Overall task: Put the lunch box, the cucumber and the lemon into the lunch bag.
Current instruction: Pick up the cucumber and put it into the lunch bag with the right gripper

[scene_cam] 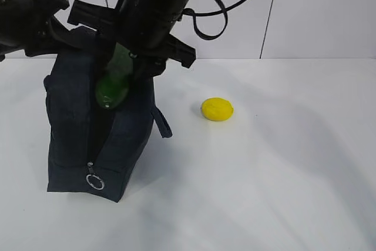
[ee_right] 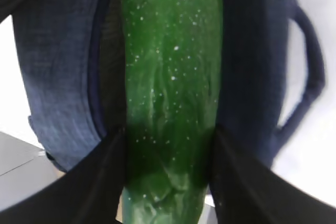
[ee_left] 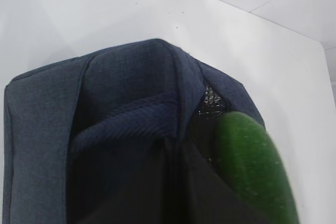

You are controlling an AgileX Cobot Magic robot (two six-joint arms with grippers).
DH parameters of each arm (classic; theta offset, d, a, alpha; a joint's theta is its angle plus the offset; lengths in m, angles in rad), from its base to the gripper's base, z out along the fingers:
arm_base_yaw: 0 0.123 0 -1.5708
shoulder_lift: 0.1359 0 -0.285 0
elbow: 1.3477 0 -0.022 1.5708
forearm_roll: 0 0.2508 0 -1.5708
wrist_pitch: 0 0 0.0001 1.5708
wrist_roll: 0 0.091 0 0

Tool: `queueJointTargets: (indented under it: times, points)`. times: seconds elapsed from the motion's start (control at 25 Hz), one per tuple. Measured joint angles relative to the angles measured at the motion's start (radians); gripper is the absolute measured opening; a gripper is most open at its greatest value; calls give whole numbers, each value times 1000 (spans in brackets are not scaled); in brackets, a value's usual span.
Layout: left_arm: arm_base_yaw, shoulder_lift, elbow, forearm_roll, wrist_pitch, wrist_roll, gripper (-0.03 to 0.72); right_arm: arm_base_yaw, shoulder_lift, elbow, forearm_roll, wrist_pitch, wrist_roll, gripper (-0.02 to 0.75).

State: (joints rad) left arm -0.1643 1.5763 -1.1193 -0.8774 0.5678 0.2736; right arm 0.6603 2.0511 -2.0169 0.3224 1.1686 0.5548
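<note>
A: Navy fabric, boxy: the lunch bag, standing on the white table, top slit parted, ring pull low on the near end, strap loop on its right side.

B: And the green item?

A: The cucumber, glossy, speckled, blunt-tipped. It is pinched between the dark fingers of the right gripper, tip down in the bag's opening, tilted.

B: The left gripper?

A: The left gripper sits at the bag's upper left edge; whether it pinches the cloth or merely rests there, I cannot tell. Its wrist view shows only folded navy cloth, a black mesh lining and the cucumber's rounded end.

B: Other stock?

A: The lemon, matte yellow, roundish, lying on the table well to the right of the bag. The lunch box is not visible; possibly inside the bag already, though that is a guess.

B: Risks?

A: The soft walls could fold inward and catch the tip, so the cucumber jams across the slit. Its skin looks slick; a loose pinch might let it slide out crooked. A downward push against a snag could also tip the bag, which is light cloth on a smooth surface.
</note>
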Motion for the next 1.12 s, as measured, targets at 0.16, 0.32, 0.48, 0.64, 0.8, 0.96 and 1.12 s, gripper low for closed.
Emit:
queueJointTargets:
  times: [0.16, 0.32, 0.48, 0.64, 0.8, 0.96, 1.12]
  points:
    - [0, 0, 0, 0, -2, 1, 8, 2, 27, 0, 49, -34, -42, 380]
    - [0, 0, 0, 0, -4, 2, 8, 2, 60, 0, 55, -51, -56, 380]
    - [0, 0, 0, -1, -5, 2, 8, 2, 69, 0, 51, -80, -61, 380]
    - [0, 0, 0, -1, -6, 2, 8, 2, 69, 0, 32, -84, -63, 380]
    - [0, 0, 0, -2, -6, 2, 8, 2, 69, 0, 6, -86, -63, 380]
    - [0, 0, 0, -2, -6, 2, 8, 2, 69, 0, -5, -86, -63, 380]
    - [0, 0, 0, -2, -6, 2, 8, 2, 69, 0, 10, -86, -63, 380]
